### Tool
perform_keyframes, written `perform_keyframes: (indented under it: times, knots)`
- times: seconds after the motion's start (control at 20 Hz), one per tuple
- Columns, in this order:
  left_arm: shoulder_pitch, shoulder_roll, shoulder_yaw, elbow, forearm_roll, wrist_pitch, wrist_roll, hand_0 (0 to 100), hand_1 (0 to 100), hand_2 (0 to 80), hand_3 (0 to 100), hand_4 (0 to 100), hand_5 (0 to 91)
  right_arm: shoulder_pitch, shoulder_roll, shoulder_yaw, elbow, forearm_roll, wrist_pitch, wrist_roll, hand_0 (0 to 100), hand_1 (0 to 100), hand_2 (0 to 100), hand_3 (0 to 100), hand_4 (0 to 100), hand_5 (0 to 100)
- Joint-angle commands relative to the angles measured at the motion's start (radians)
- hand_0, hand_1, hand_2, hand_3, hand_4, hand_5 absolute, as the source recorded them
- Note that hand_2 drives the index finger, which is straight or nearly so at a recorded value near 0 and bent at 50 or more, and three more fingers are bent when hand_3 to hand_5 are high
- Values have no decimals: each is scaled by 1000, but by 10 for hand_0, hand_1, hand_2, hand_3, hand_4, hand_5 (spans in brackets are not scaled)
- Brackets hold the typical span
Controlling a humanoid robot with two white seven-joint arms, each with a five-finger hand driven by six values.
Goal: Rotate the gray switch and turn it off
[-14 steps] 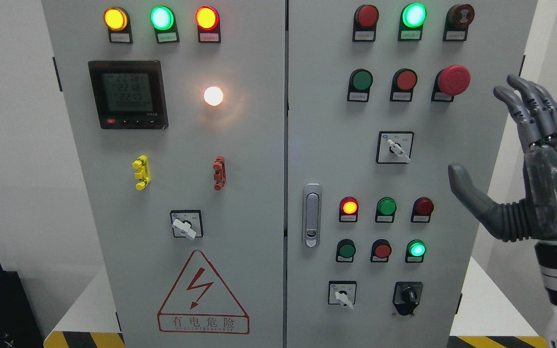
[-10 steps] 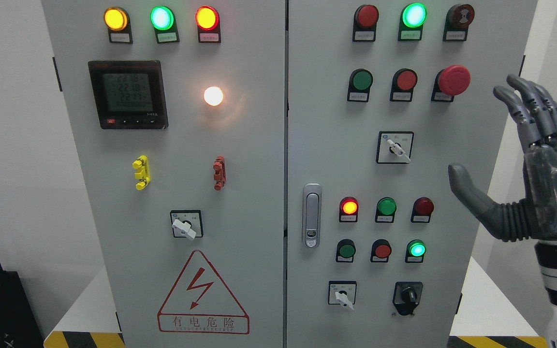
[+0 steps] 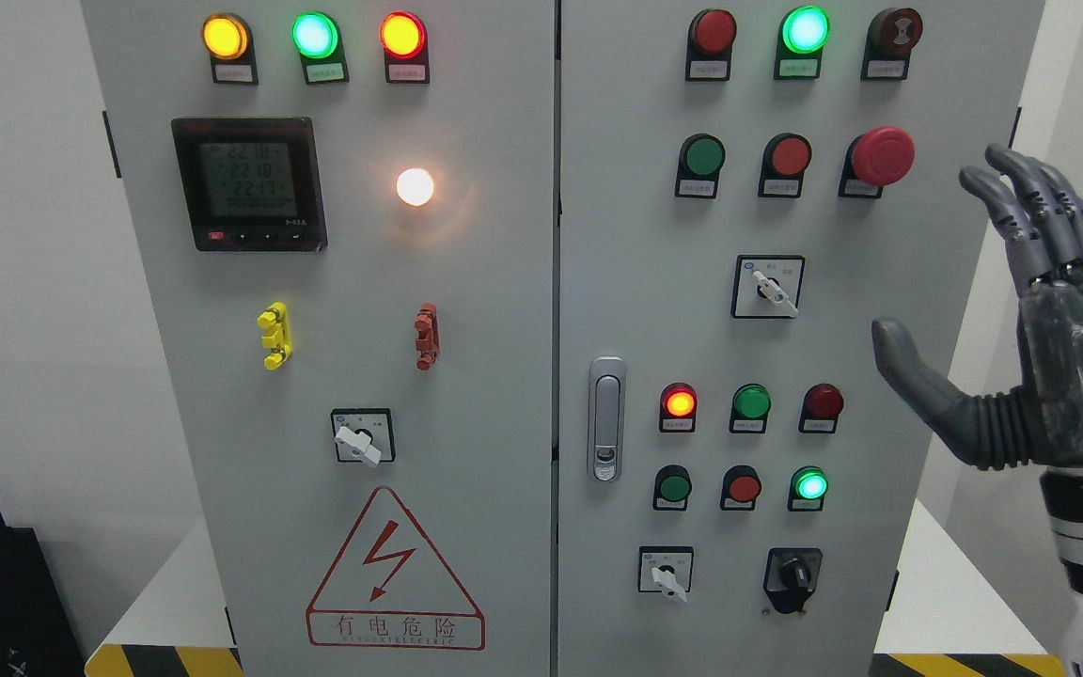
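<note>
**Gray switch untouched; right hand standing off to its right**

I take the gray switch (image 3: 767, 287) to be the rotary selector below the red mushroom button (image 3: 883, 155); two similar selectors make this uncertain. Its lever slants down-right. My right hand (image 3: 1021, 320) is well right of it, level, fingers spread, holding nothing. Position labels are illegible; left hand unseen.

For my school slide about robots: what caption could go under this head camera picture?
Robot's open right hand raised beside a gray control cabinet, not touching its rotary switches.
</note>
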Motion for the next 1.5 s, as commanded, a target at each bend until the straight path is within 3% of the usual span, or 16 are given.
perform_keyframes:
  times: [0.0,0.3,0.45,0.6,0.7,0.85,0.9,1.1,1.2,1.45]
  knots:
    - [0,0,-2,14,0,-1,1,120,389,0,0,0,0,-1,6,-1,0,-1,0,8,322,320,70,111,0,0]
    - [0,0,-2,14,0,-1,-1,120,389,0,0,0,0,2,19,-1,1,-1,1,8,323,322,94,176,31,0]
    - [0,0,-2,14,0,-1,1,120,389,0,0,0,0,24,24,0,4,-3,0,5,322,328,128,280,186,42]
    - [0,0,-2,15,0,-1,1,120,389,0,0,0,0,47,56,5,4,-13,-4,2,323,330,180,397,312,169]
    - [0,0,-2,14,0,-1,1,120,389,0,0,0,0,59,72,8,4,-13,-2,2,325,330,214,523,453,447]
    - [0,0,-2,14,0,-1,1,120,389,0,0,0,0,67,73,10,6,-13,0,2,325,340,246,647,565,670]
    - [0,0,-2,14,0,-1,-1,120,389,0,0,0,0,65,78,10,6,-13,0,2,325,342,248,654,573,682]
    - [0,0,-2,14,0,-1,-1,120,389,0,0,0,0,64,127,17,7,-15,0,-2,362,329,316,727,715,887]
    - [0,0,-2,14,0,-1,-1,120,389,0,0,0,0,64,148,26,9,-13,4,-17,360,310,331,735,729,916]
    - [0,0,-2,14,0,-1,1,120,389,0,0,0,0,54,171,75,9,-12,139,-48,257,356,361,732,733,927]
